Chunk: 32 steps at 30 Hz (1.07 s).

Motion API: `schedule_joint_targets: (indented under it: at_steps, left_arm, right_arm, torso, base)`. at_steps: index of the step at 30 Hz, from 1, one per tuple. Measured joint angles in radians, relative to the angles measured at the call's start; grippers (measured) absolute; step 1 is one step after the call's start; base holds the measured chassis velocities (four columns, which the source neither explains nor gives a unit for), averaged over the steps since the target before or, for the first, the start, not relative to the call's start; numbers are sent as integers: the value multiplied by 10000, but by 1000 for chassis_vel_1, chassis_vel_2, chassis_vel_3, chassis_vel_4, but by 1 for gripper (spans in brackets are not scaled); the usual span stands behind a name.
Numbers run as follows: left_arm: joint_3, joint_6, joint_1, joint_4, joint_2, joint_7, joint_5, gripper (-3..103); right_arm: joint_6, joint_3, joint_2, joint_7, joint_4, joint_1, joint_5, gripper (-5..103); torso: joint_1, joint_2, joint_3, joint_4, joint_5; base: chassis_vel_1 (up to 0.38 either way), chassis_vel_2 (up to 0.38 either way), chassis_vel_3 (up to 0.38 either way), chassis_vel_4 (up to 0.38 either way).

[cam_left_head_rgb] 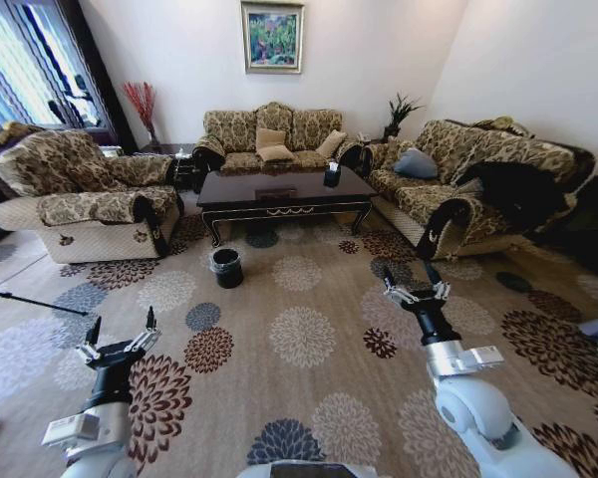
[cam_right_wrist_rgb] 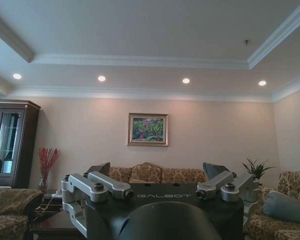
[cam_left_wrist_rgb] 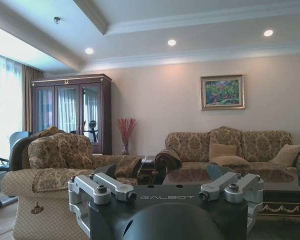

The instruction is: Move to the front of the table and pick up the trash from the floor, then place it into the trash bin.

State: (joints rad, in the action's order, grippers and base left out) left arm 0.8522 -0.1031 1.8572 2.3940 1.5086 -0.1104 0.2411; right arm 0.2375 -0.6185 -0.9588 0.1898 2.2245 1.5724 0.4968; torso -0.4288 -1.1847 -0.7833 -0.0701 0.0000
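Observation:
The dark glossy table (cam_left_head_rgb: 279, 192) stands across the patterned carpet, in front of the back sofa; in the left wrist view its top (cam_left_wrist_rgb: 270, 176) shows at the right. A small black trash bin (cam_left_head_rgb: 226, 267) with a clear liner sits on the carpet just before the table's left leg. The trash is out of view. My left gripper (cam_left_head_rgb: 123, 324) is raised low at the left, open and empty, well short of the bin. My right gripper (cam_left_head_rgb: 411, 276) is held up at the right, open and empty. Both wrist views show spread fingers (cam_left_wrist_rgb: 107, 171) (cam_right_wrist_rgb: 100, 168) with nothing between them.
A patterned armchair (cam_left_head_rgb: 90, 199) stands left of the table, a sofa (cam_left_head_rgb: 274, 134) behind it and another sofa (cam_left_head_rgb: 458, 179) to its right. A dark tissue box (cam_left_head_rgb: 332, 176) sits on the tabletop. A thin black pole (cam_left_head_rgb: 30, 299) lies at the left. Wide carpet lies between me and the table.

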Motion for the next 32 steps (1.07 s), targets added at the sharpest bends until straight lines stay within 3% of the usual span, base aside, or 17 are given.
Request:
schedule_joint_targets:
  at_steps: [32]
  left_arm:
    - [0, 0, 0, 0, 0, 0, 0, 100]
  right_arm:
    - [0, 0, 0, 0, 0, 0, 0, 100]
  torso:
    - [9, 17, 9, 0, 0]
  base:
    - [0, 0, 0, 0]
